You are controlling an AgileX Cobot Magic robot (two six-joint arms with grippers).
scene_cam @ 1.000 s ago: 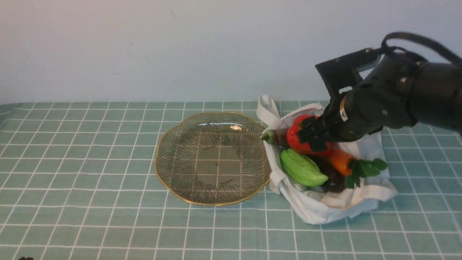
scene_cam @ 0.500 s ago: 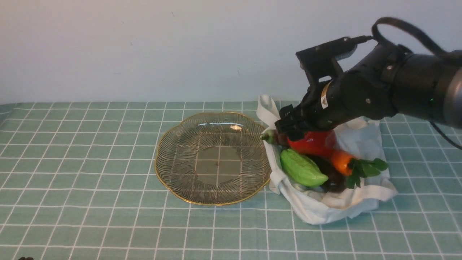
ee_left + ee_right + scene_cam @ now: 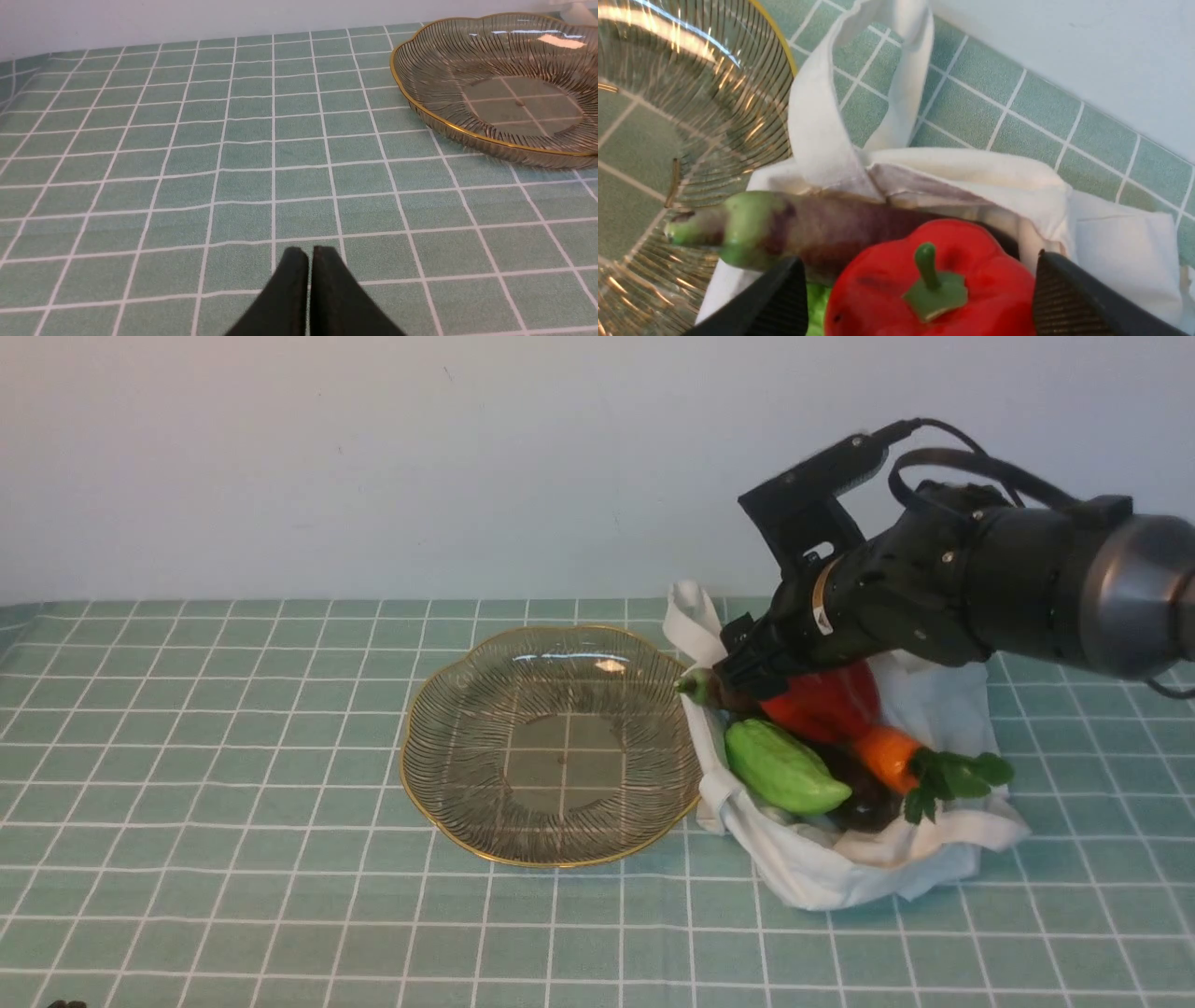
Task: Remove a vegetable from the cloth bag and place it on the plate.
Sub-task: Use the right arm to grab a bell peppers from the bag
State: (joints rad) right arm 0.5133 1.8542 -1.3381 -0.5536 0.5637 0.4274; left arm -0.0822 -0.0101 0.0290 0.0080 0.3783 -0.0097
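Observation:
The vegetable, a glossy red bell pepper (image 3: 826,705) with a short green stem, lies in the white cloth bag (image 3: 840,877) at the right of the plate (image 3: 551,863). In the right wrist view the pepper (image 3: 934,289) sits between the two fingers of my right gripper (image 3: 920,261), which stands open; a strip of green shows between one finger and the pepper. In the front view the right gripper (image 3: 747,677) reaches down into the bag's left end. My left gripper (image 3: 310,252) is shut on nothing, low over the tablecloth, with the plate (image 3: 467,133) off to one side.
Also in the bag are a light green gourd (image 3: 782,770), an orange carrot (image 3: 887,753) with green leaves and a purple eggplant (image 3: 695,688) whose green tip pokes toward the plate. A bag strap (image 3: 817,116) drapes by the plate's rim. A wall stands behind the table.
My right arm has swung left and tilted over the bag's left end. The red pepper now lies further right and mostly under the arm, and the bag has shifted slightly.

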